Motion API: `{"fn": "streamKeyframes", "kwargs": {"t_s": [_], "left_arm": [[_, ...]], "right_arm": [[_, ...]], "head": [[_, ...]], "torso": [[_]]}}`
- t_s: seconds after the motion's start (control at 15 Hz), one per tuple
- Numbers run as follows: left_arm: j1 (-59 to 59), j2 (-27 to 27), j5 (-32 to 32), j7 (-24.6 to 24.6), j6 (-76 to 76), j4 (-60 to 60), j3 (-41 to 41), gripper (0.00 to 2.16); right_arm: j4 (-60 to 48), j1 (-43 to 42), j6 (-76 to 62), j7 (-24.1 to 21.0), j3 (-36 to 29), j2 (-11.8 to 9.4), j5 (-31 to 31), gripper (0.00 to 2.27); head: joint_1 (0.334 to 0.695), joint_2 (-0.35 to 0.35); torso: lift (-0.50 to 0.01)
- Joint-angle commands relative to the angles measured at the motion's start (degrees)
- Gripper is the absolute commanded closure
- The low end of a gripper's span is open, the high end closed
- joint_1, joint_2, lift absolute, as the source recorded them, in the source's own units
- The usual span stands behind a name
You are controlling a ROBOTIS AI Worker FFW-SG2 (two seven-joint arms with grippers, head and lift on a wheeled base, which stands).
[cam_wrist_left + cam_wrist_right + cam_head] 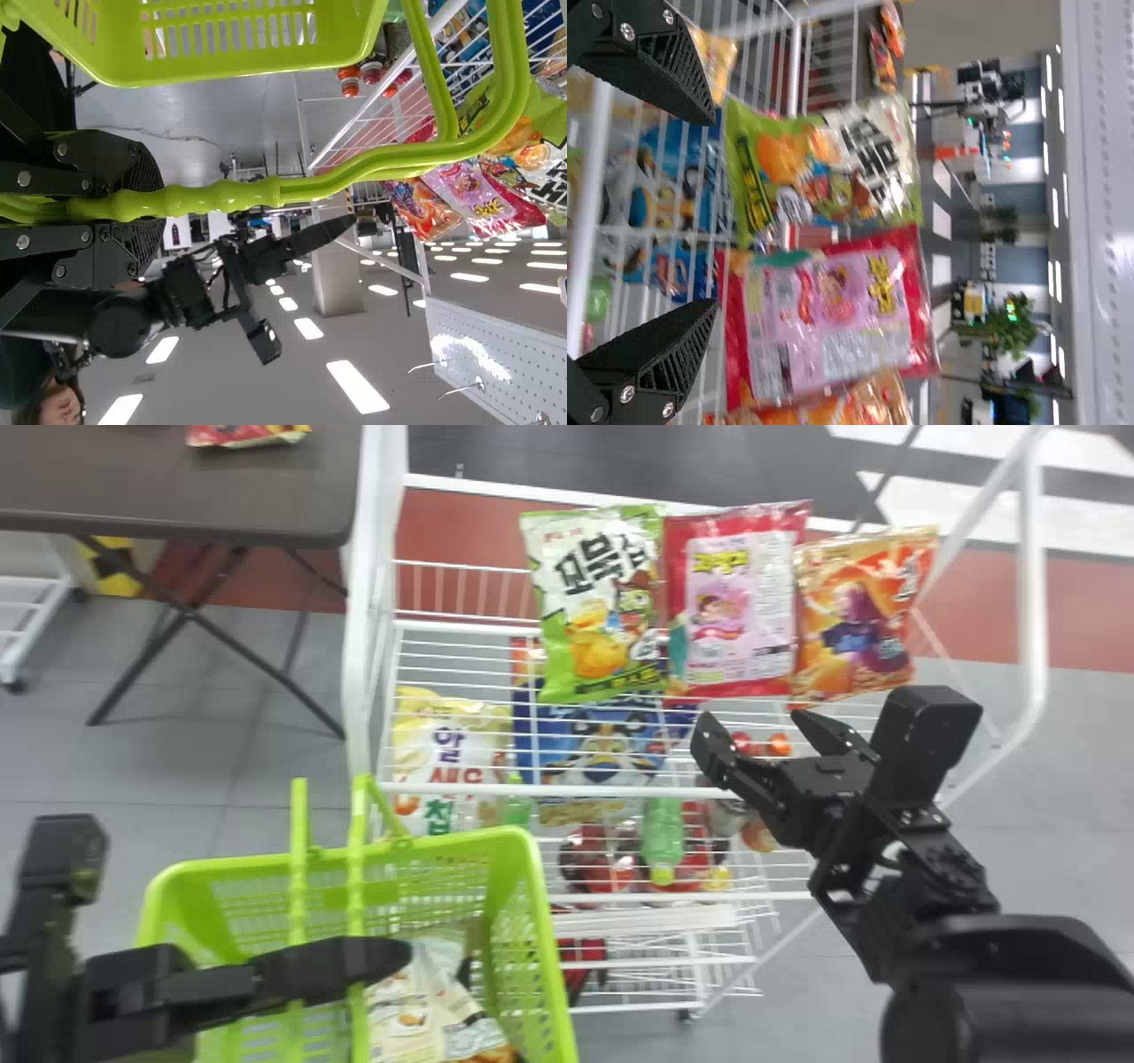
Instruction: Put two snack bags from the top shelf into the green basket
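Top shelf (pixel 469 627): green-and-white snack bag (pixel 602 602), red-and-pink snack bag (pixel 742 607), orange snack bag (pixel 855 624), side by side, long axes roughly upright. Right gripper (pixel 751 726) is the nearer one, fingers spread, empty, just short of the row; its gap faces the seam between green-and-white and red-and-pink. Needs centring on one bag, I judge. Left gripper (pixel 146 208) clenched round the handle (pixel 226 197) of the green basket (pixel 221 71).
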Motion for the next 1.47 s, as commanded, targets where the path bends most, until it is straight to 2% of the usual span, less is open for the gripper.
{"fn": "streamKeyframes", "kwargs": {"t_s": [0.0, 0.27, 0.47, 0.73, 1.0, 1.27, 1.4], "left_arm": [[0.0, 0.0, 0.0, 0.1, 0.2, 0.0, -0.1, 2.14], [-0.1, 0.1, 0.0, 0.3, 0.2, -0.1, -0.3, 2.14], [-0.4, 0.3, 0.0, 0.4, 0.2, 0.0, -0.3, 2.14], [-0.5, 0.5, -0.1, 0.5, 0.2, 0.4, -0.3, 2.14], [-2.1, 0.5, -0.7, 0.6, 0.2, 1.5, -1.8, 2.14], [-4.7, 1.1, -0.7, 0.4, 0.2, 4.0, -4.0, 2.14], [-4.7, 1.1, -0.7, 0.4, 0.2, 4.0, -4.0, 2.14]], "right_arm": [[8.1, -5.5, -5.9, 0.3, -4.4, 0.0, -0.6, 0.08], [22.8, -16.7, -10.3, 2.1, -8.5, -1.1, -0.3, 0.08], [32.0, -23.3, -12.0, 2.1, -9.9, -2.7, 0.8, 0.08], [44.6, -31.1, -14.7, 2.0, -10.9, -6.6, 1.0, 0.08], [54.4, -36.3, -17.0, 2.0, -11.8, -9.5, 1.2, 0.08], [62.7, -41.3, -18.2, 2.2, -11.0, -11.9, 6.5, 0.08], [67.7, -45.0, -19.8, 3.0, -9.3, -12.0, 8.7, 0.07]], "head": [[0.695, -0.281], [0.695, -0.350], [0.695, -0.350], [0.695, -0.350], [0.695, -0.350], [0.695, -0.350], [0.695, -0.350]], "torso": [[-0.001], [-0.001], [-0.001], [-0.001], [-0.001], [-0.001], [-0.001]]}}
